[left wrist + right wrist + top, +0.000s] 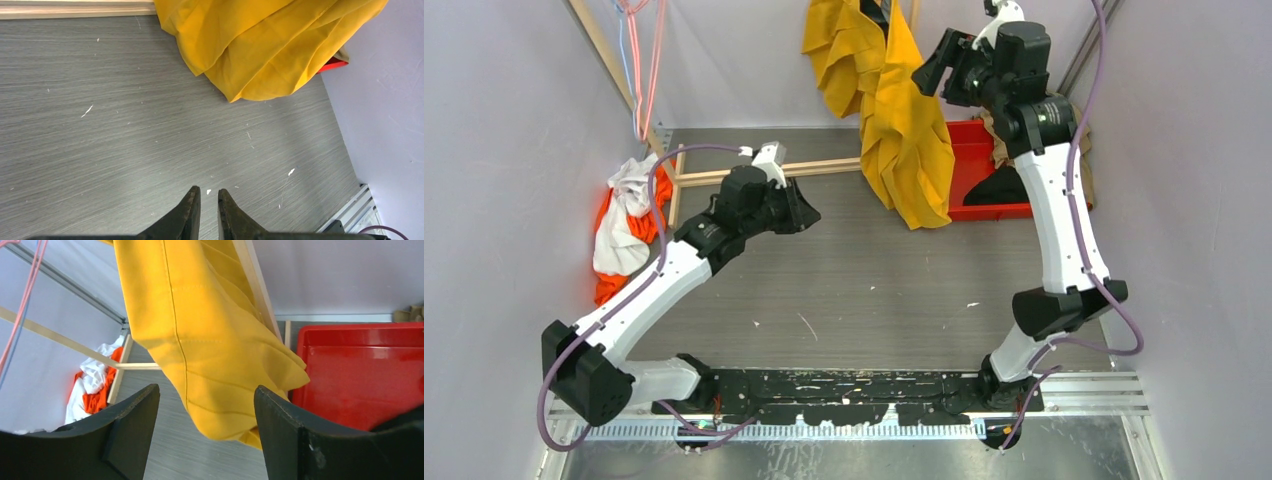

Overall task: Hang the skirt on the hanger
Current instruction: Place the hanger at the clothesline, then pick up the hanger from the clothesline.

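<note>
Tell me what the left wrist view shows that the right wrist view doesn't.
Only the left wrist view: the left hand, fingers narrowly parted and empty, over a wide bare stretch of the table. Only the right wrist view: the right hand, wide open, the white-and-orange cloth pile, and the inside of the red bin. Both: the yellow skirt and the grey table.
</note>
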